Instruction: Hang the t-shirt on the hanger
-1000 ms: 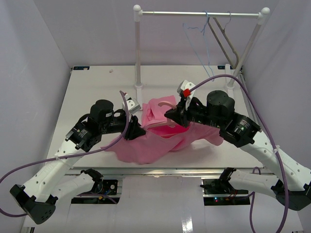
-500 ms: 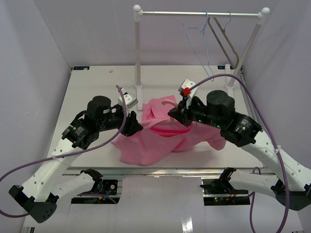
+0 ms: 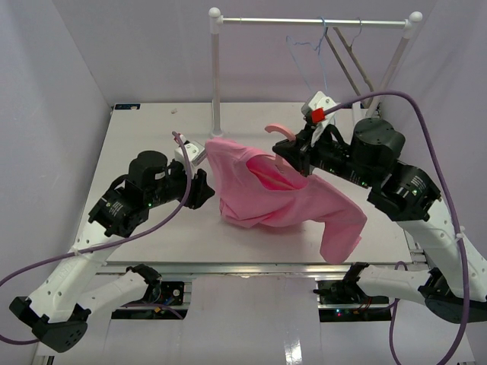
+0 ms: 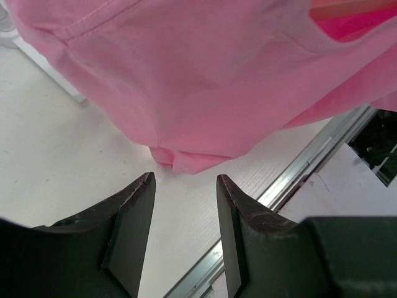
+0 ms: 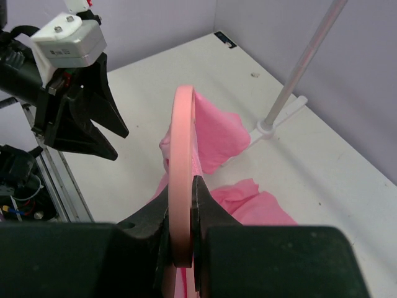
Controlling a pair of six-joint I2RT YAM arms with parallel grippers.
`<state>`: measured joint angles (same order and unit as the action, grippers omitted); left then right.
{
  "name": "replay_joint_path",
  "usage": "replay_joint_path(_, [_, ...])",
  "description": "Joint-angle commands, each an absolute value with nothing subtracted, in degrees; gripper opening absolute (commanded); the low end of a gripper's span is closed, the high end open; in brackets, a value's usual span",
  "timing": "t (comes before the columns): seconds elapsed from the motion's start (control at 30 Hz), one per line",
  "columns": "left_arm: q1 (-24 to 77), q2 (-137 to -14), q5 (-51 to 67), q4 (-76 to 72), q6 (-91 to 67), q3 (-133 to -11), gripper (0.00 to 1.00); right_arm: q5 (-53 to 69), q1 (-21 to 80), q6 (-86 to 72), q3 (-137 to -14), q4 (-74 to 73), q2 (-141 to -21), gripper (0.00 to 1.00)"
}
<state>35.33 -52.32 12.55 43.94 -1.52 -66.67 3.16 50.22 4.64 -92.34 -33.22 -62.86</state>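
The pink t-shirt (image 3: 259, 194) hangs draped over the pink hanger, lifted above the table's middle, with one sleeve drooping to the front right. Only the hanger's curved hook (image 3: 280, 131) shows above the cloth. My right gripper (image 3: 293, 160) is shut on the hanger (image 5: 182, 155) near its neck; the right wrist view shows the jaws (image 5: 181, 195) pinching the pink bar, with the t-shirt (image 5: 217, 133) below. My left gripper (image 3: 204, 186) is open and empty, just left of the shirt's edge. In the left wrist view its jaws (image 4: 185, 180) stand apart below the cloth (image 4: 205, 81).
A white clothes rail (image 3: 215, 76) stands at the back with a thin blue wire hanger (image 3: 304, 53) and a grey hanger (image 3: 346, 53) on it. Its post and foot show in the right wrist view (image 5: 291, 87). A metal rail (image 3: 259, 266) lines the table's front edge.
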Motion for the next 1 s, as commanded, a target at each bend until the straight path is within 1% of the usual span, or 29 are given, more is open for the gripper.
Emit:
replay_joint_path(0.0, [35.2, -48.9, 9.6, 43.0, -1.6, -67.2, 0.54, 5.5, 50.0, 3.7, -93.7, -31.6, -61.0, 0.08])
replay_joint_path(0.17, [35.2, -46.9, 16.2, 40.1, -0.7, -69.5, 0.57, 10.7, 50.1, 3.2, -87.9, -30.5, -58.8, 0.08])
replay_joint_path(0.3, [35.2, -46.6, 14.5, 40.3, -0.2, -68.9, 0.58, 14.4, 50.0, 1.6, -85.5, -28.2, -56.7, 0.08])
replay_joint_path(0.37, [35.2, -46.2, 12.2, 40.8, -0.2, -66.5, 0.57, 15.5, 50.1, 1.1, -87.2, -28.1, -56.9, 0.08])
replay_joint_path(0.57, [35.2, -44.0, 11.1, 41.8, 1.4, -63.4, 0.57, 17.1, 50.0, 0.4, -93.8, -30.8, -58.7, 0.08])
replay_joint_path(0.8, [35.2, -42.4, 8.4, 43.7, 1.1, -63.0, 0.56, 17.3, 50.1, -1.2, -95.5, -30.8, -58.0, 0.08])
replay_joint_path(0.87, [35.2, -42.4, 8.0, 43.6, 1.1, -62.7, 0.51, 18.1, 50.1, -1.5, -95.7, -30.5, -58.2, 0.08])
replay_joint_path(0.97, [35.2, -42.5, 6.5, 43.2, 0.9, -62.8, 0.50, 18.8, 50.1, -1.9, -95.0, -29.9, -58.0, 0.08])
